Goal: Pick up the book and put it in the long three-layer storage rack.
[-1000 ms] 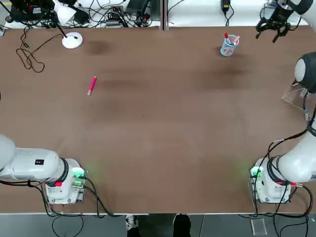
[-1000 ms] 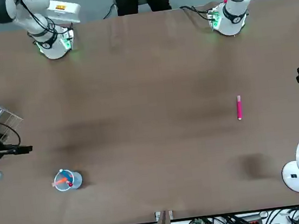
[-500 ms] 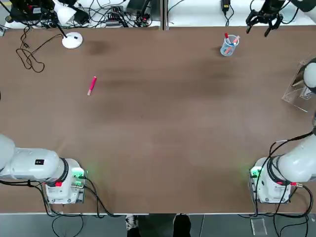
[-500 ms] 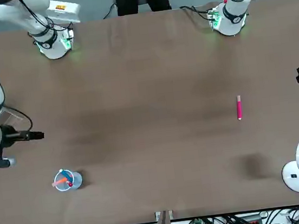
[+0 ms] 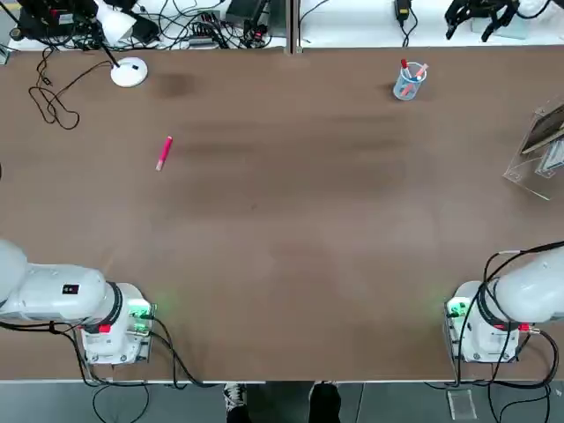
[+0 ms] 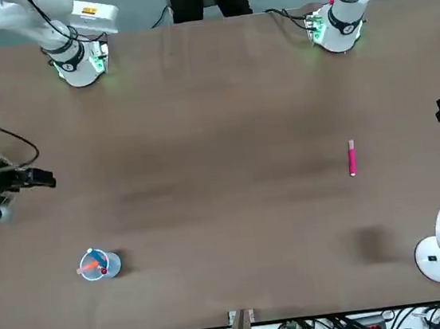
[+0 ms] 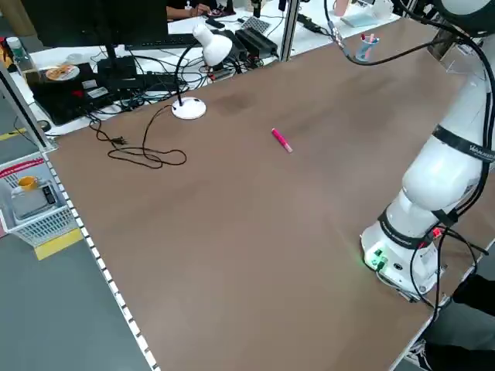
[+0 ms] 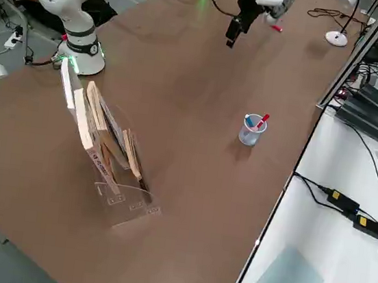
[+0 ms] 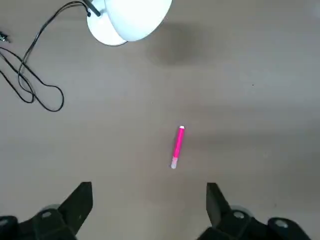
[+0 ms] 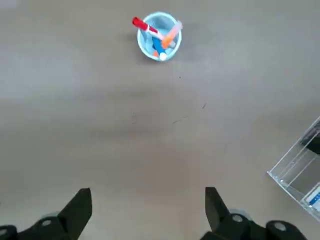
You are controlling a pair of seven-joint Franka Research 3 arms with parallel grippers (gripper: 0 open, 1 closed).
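The long three-layer storage rack (image 5: 531, 172) is clear acrylic and stands at the table's right edge. A thin dark book (image 5: 546, 130) with a tan strip leans slanted inside it. The right side view shows the rack (image 8: 130, 200) holding several thin tan-edged books. My right gripper (image 5: 480, 16) hangs open and empty high over the table's right part, on the near side of the pen cup and apart from the rack; its wrist view catches a corner of the rack (image 10: 295, 172). High above the table's left part, my left gripper (image 8: 232, 33) is open and empty.
A clear cup of pens (image 5: 409, 81) stands at the far right of the middle. A pink pen (image 5: 164, 152) lies on the left part. A white desk lamp (image 5: 129, 72) and a black cable (image 5: 53, 97) sit at the far left corner.
My right arm has swung off the rack, uncovering it and the leaning book, and its gripper has risen higher above the table. The left arm has not moved.
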